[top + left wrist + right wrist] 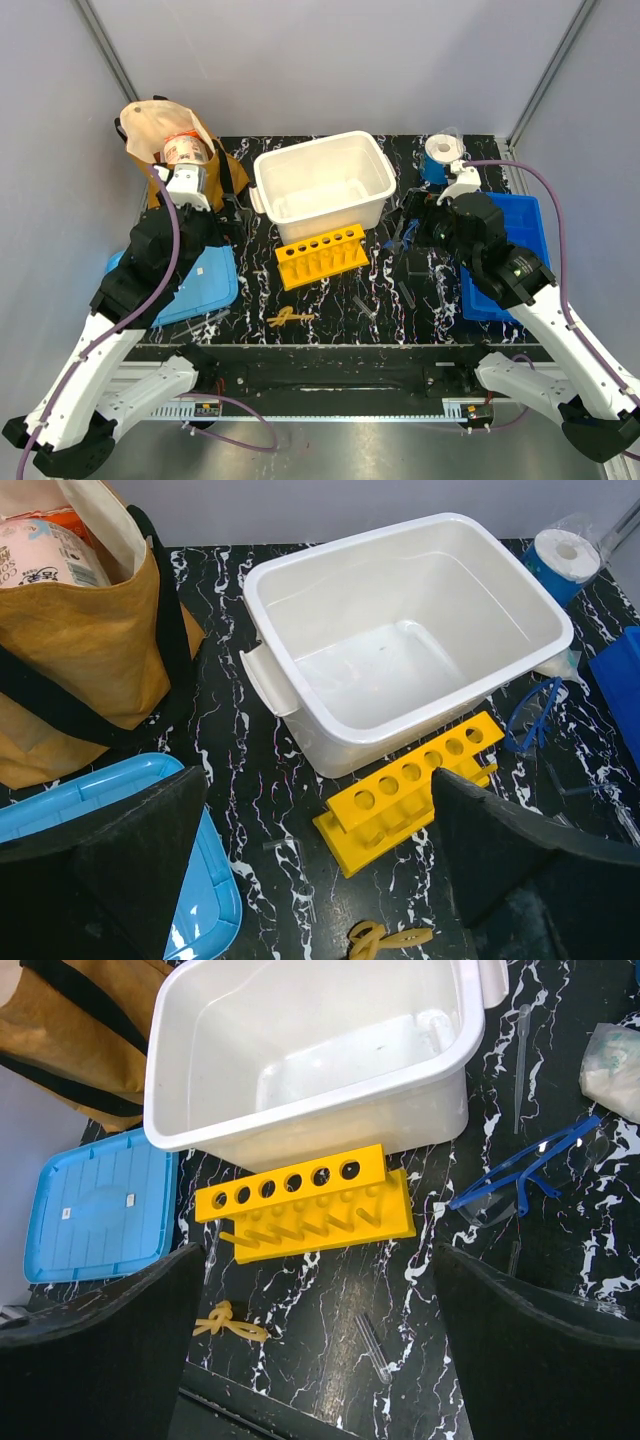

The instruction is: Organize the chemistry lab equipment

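Observation:
The blue-framed clear safety glasses [520, 1175] lie right of the yellow tube rack [305, 1205]; they also show in the left wrist view [530, 715]. The yellow-orange knotted piece [290, 318] lies near the table's front edge and shows in both wrist views [385, 940] [230, 1325]. A clear test tube [373, 1348] lies in front of the rack. A bent clear tube [299, 879] lies left of the rack. A clear pipette [520, 1060] and a small clear packet [615, 1070] lie right of the white bin [300, 1120]. My left gripper [320, 880] and right gripper [320, 1360] hover open and empty.
A brown cloth bag [165, 140] stands at the back left. A blue lid [200, 285] lies at the front left, under my left arm. A blue tray [515, 225] lies on the right, under my right arm. A blue-and-white roll [440, 155] stands behind it.

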Tool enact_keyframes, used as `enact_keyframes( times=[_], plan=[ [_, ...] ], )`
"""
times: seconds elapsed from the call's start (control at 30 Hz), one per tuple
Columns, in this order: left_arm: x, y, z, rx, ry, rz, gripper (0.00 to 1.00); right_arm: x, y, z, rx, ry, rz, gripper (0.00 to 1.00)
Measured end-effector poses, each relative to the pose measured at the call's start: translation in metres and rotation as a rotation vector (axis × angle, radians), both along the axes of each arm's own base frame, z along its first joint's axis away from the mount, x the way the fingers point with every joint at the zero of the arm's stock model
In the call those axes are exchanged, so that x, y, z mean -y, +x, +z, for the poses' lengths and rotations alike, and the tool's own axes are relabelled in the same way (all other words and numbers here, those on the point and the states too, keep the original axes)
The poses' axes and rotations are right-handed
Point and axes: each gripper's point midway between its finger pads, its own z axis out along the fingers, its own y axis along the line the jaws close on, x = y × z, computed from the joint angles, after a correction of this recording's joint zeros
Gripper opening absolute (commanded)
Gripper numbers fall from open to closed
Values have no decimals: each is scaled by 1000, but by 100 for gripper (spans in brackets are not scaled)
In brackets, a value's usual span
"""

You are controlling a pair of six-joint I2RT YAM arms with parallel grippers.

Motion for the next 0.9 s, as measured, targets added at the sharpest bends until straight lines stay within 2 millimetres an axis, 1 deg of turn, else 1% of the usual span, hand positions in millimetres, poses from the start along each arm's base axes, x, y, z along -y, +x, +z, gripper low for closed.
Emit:
enact_keyframes(
  times=[0.53,0.6,0.7,0.77,0.83,0.9],
  plan=[
    [-2,-1,2,7,-1,7,99,-2,-1,-1,-6,7,12,100],
    [-2,0,1,5,-1,7,99,-2,-2,-3,-13,11,9,100],
    [1,2,-6,-9,4,0,99,-2,-2,-10,-38,16,-2,99],
    [5,4,-17,-33,9,-10,99,0,-4,-21,-71,11,-18,91],
    [11,6,-36,-75,21,-27,98,4,-6,-36,-115,-2,-43,81],
    [18,8,-59,-133,38,-49,98,8,-10,-56,-170,-16,-64,67]
  ],
)
